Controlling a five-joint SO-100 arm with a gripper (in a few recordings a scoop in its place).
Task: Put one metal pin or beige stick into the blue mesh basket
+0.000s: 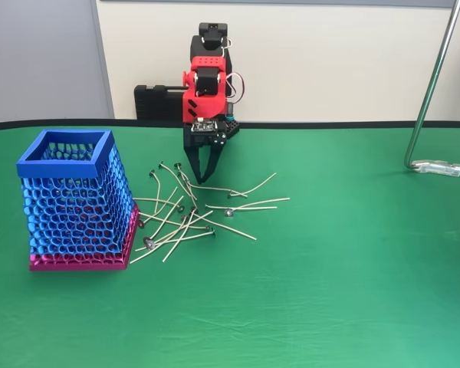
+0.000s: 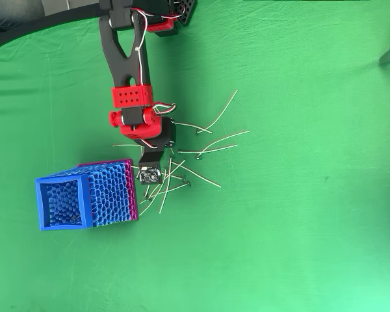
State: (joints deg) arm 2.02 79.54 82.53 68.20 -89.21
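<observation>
Scattered in a loose heap on the green table (image 1: 353, 291): many beige sticks (image 1: 185, 228), thin and nearly straight, each tipped with a tiny metal disc, crossing one another at mixed angles. In the fixed view, most long axes run from lower left to upper right, discs toward the basket side on several; a few lie almost level, such as one stick (image 1: 254, 205) at the heap's right edge with its disc end at the left. Well inside the table, nearer its far edge than its near one. Just left of the heap, close to the nearest disc ends, upright on its magenta-pink base: the blue mesh basket (image 1: 77, 201), open rim up, narrower at the top; in the overhead view (image 2: 84, 194) seen leaning toward the picture's left, its mouth showing mesh inside. Reaching out from the far edge: the red and black arm (image 2: 127, 71), upper link stretched forward, wrist bent steeply down. Pointing straight down over the heap's far side, the gripper (image 1: 205, 178), black fingers (image 1: 213, 157) converging to a narrow V, tips nearly meeting at or above the cloth beside the top ends of two sticks. Jaws all but shut at the tips; no stick is pinched between them.
</observation>
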